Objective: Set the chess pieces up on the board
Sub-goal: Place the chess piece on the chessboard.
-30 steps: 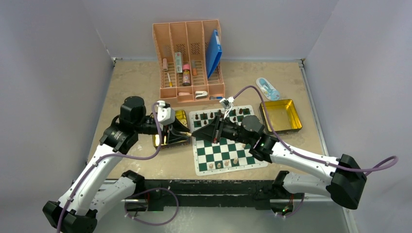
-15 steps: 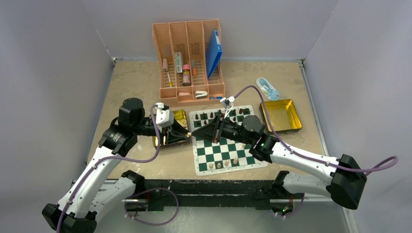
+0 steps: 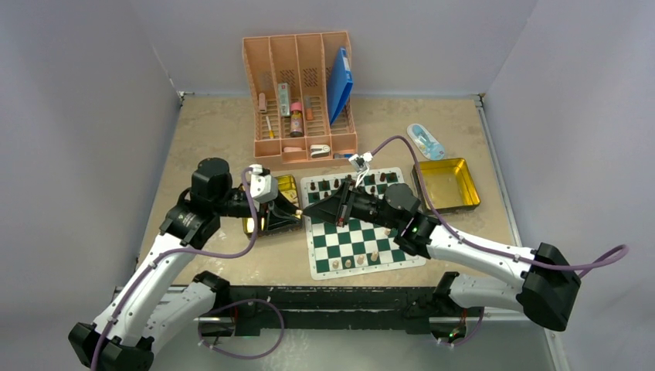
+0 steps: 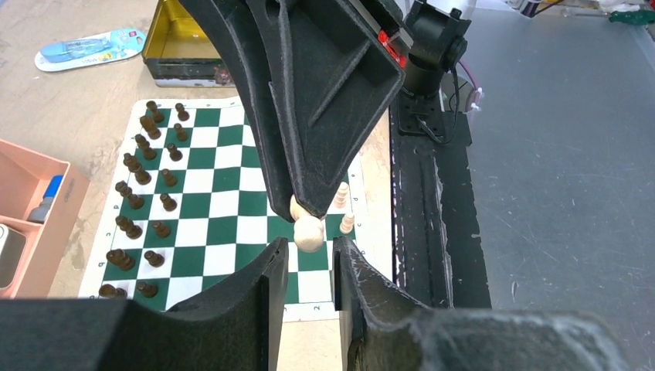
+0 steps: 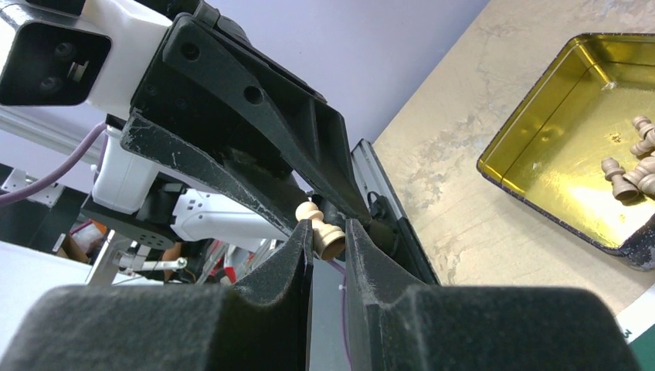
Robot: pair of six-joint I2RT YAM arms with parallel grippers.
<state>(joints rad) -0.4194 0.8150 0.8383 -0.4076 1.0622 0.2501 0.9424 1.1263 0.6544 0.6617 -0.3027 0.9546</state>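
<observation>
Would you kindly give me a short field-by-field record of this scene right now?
board: green-and-white checkered mat, lying flat
dark side: dark brown wooden chessmen in two rows along the far edge
pale side: few pale tan chessmen on the near edge
right gripper: shut on a pale tan wooden pawn at the board's left edge
left gripper: jaws apart, tips at that pawn
tin: shiny gold tin holding loose pieces

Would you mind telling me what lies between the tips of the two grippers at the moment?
A single pale chess piece, seen in both wrist views; it sits between the fingers of the right gripper, just beyond the left gripper.
</observation>
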